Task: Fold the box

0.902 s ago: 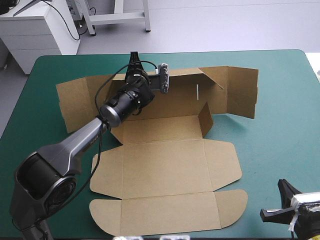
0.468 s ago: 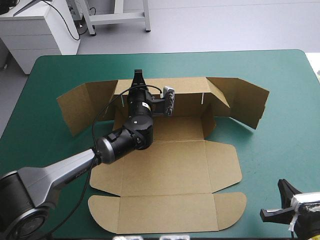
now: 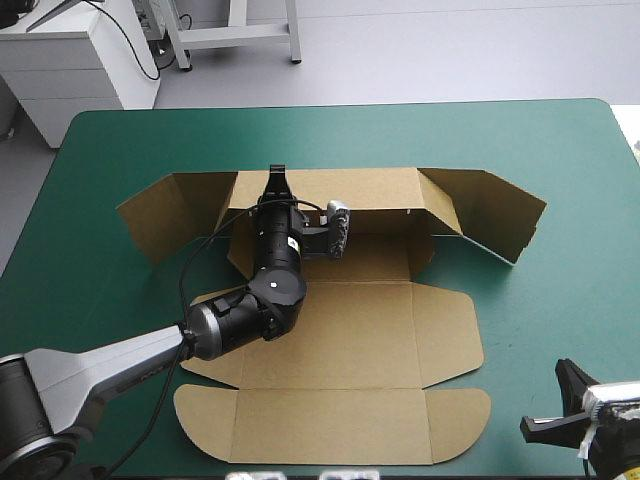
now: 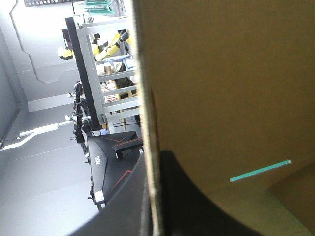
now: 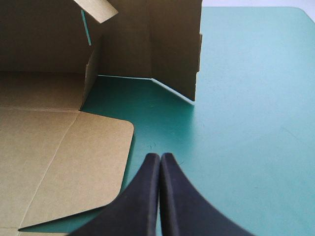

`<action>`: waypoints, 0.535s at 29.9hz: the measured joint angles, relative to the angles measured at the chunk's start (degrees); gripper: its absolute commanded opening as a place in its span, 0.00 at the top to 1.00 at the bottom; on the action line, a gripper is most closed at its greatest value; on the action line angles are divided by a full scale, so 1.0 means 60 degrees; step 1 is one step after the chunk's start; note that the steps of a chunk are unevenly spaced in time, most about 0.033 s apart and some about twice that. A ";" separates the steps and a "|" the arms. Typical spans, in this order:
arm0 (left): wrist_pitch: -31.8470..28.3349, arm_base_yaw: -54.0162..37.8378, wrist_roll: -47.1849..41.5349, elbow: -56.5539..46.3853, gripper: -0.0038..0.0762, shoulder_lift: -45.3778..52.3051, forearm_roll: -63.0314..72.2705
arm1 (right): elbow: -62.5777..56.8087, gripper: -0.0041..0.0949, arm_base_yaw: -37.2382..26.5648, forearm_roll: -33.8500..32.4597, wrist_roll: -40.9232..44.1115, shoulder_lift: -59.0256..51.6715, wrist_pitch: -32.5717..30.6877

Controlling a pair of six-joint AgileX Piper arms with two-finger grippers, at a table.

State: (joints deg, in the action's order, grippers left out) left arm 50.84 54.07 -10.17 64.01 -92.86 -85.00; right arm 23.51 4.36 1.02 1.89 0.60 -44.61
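Brown box [image 3: 340,330] wall stands pinched in left end effector [image 3: 275,178]; right end effector [image 5: 160,162] closed, empty, near its flap.

Table with teal-green cover [image 3: 560,180]: spans most of the frame, far edge near the top, corners rounded at upper left and upper right. Flat, smooth, matte. Same teal-green cover [image 5: 256,98] in right wrist view.

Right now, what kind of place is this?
Probably a robot lab or test workshop: a teal-green table, a brown box partly folded, and the left gripper pinching its back wall.
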 measured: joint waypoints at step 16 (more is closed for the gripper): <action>0.0011 0.0000 -0.0065 -0.0030 0.96 0.0000 -0.0045 | 0.7019 0.98 0.0000 0.0000 -0.0499 0.8060 -0.1339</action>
State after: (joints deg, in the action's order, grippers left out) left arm 50.91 54.07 -10.56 63.83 -92.86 -85.27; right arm 65.62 4.36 1.02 -1.10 48.96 -52.64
